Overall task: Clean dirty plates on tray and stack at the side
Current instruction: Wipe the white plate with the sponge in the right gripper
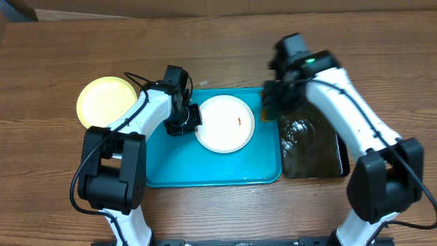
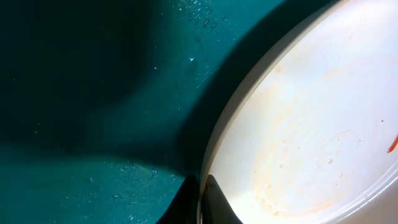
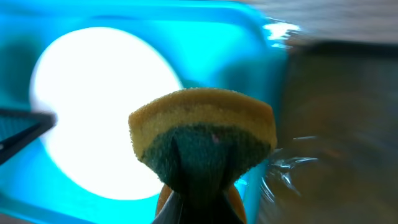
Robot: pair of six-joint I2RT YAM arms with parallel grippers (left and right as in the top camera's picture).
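The left hand (image 1: 183, 121) is pinched shut on the left rim of the round white plate (image 1: 225, 130). In the left wrist view, the rim sits right between its two fingertips. The plate lies flat in the big blue-green plastic tray (image 1: 205, 174), toward the back. I think the hand grips the rim so the plate will not slide when it gets rubbed.

The plate has a small red smear (image 1: 240, 121) on its right half, so it is not clean yet.

The right hand (image 1: 276, 102) is squeezed tight on a yellow and green sponge (image 3: 202, 134). It hangs over the right edge of the blue-green tray, just beside the narrow black tray of water (image 1: 314, 154). The sponge is not touching the plate.

A round yellow plate (image 1: 106, 101) sits on the brown wooden desk (image 1: 54, 55), left of the tray. That looks like the spot for stacking clean plates. I can't see a third plate.

Next, I think, the sponge has to go over to the smear and rub it. It should press softly, or the plate could tip out of the left hand's pinch.
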